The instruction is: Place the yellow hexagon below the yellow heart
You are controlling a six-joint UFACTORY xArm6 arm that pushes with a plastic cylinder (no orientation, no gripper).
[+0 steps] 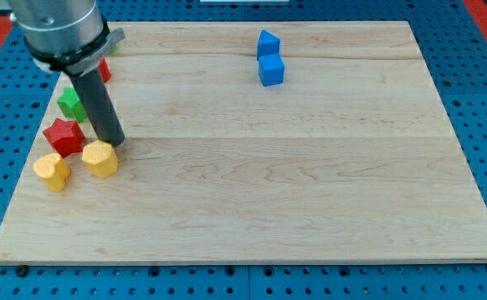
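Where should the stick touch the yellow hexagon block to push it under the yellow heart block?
No gripping, only pushing. My tip sits at the yellow hexagon block's top edge. The yellow heart block lies to its left, so push the top-right side, toward bottom-left.

I found nothing to read anywhere in this view: no letters, numbers, brands or signs.
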